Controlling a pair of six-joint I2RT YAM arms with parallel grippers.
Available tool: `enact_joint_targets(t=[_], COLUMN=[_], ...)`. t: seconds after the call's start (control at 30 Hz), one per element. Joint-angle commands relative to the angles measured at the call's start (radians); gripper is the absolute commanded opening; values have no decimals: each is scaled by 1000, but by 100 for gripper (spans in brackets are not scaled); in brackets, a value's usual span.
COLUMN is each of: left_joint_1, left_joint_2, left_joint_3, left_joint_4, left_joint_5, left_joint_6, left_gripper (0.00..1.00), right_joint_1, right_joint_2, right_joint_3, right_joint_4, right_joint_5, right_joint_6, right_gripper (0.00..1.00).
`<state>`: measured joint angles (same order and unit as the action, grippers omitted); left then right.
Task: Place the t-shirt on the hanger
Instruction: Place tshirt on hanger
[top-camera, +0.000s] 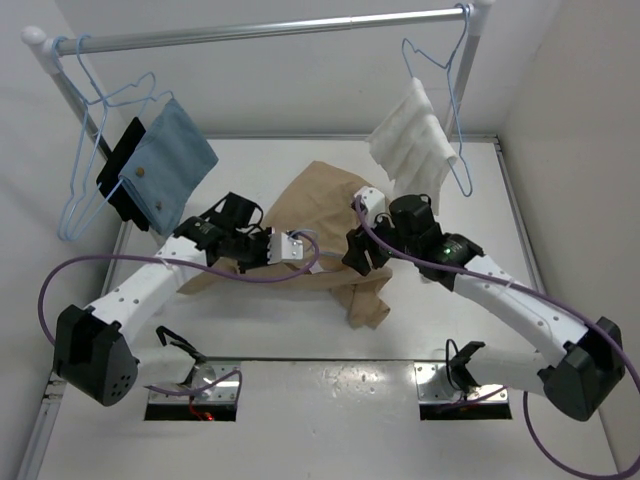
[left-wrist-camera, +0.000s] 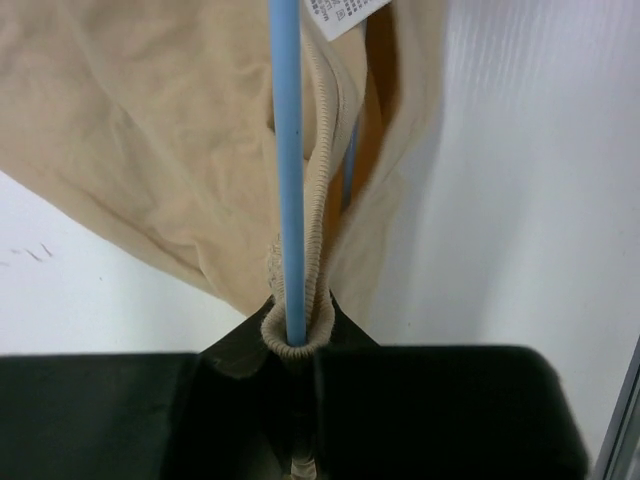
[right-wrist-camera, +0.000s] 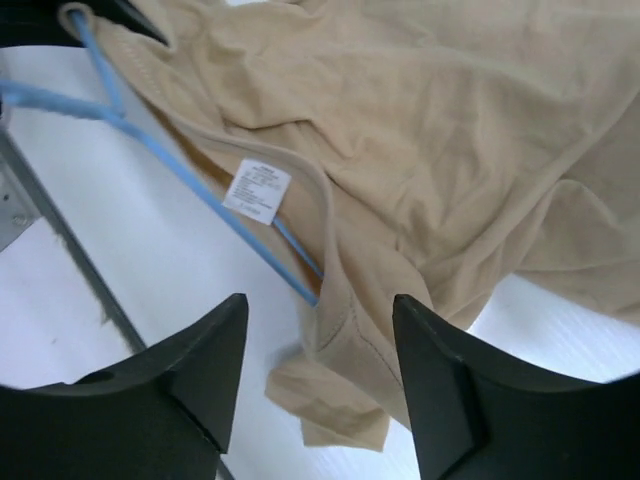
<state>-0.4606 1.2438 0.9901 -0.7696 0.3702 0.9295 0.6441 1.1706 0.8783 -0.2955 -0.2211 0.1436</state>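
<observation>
The tan t-shirt (top-camera: 330, 205) lies crumpled mid-table. My left gripper (top-camera: 296, 247) is shut on the light-blue wire hanger (left-wrist-camera: 287, 170) together with the shirt's ribbed collar (left-wrist-camera: 322, 160), which loops around the wire at the jaws (left-wrist-camera: 300, 340). In the right wrist view the hanger wire (right-wrist-camera: 190, 180) runs under the collar into the t-shirt (right-wrist-camera: 430, 130), past a white label (right-wrist-camera: 257, 190). My right gripper (right-wrist-camera: 320, 310) is open and empty above a folded shirt edge; it sits right of the left gripper in the top view (top-camera: 362, 250). Most of the hanger is hidden in the cloth.
A metal rail (top-camera: 270, 30) spans the back. A blue cloth (top-camera: 170, 160) hangs on a hanger at the left, beside spare wire hangers (top-camera: 85, 150). A white towel (top-camera: 415, 130) hangs at the right. Walls close in on both sides.
</observation>
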Motion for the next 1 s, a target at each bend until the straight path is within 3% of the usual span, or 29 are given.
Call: enact_joint_targets(t=[0.0, 0.23, 0.4, 0.53, 0.57, 0.63, 0.67, 0.87, 0.9, 0.97], left_joint_1=[-9, 11, 33, 42, 52, 82, 97, 230, 244, 267], left_joint_2=[-6, -6, -24, -37, -37, -47, -47, -38, -38, -15], left_joint_3=[42, 51, 70, 103, 114, 125, 125, 134, 148, 165], left_joint_4=[12, 12, 12, 12, 12, 12, 12, 12, 12, 21], left_joint_5=[114, 170, 199, 246, 256, 269, 283, 283, 298, 323], left_joint_6=[-15, -37, -37, -57, -67, -78, -78, -52, -52, -83], left_gripper=[0, 0, 0, 0, 0, 0, 0, 3, 16, 30], right_joint_1=[6, 6, 26, 35, 35, 35, 35, 35, 35, 35], right_joint_2=[-52, -9, 79, 135, 144, 133, 123, -8, -8, -17], right_joint_3=[82, 73, 53, 62, 62, 62, 62, 106, 119, 142], right_joint_4=[-106, -24, 149, 225, 239, 239, 228, 56, 24, -34], right_joint_5=[-53, -219, -239, -192, -192, -149, -132, 8, 28, 28], right_joint_6=[-110, -101, -6, 47, 62, 85, 85, 45, 45, 34], right_gripper=[61, 73, 72, 48, 33, 16, 0, 0, 0, 0])
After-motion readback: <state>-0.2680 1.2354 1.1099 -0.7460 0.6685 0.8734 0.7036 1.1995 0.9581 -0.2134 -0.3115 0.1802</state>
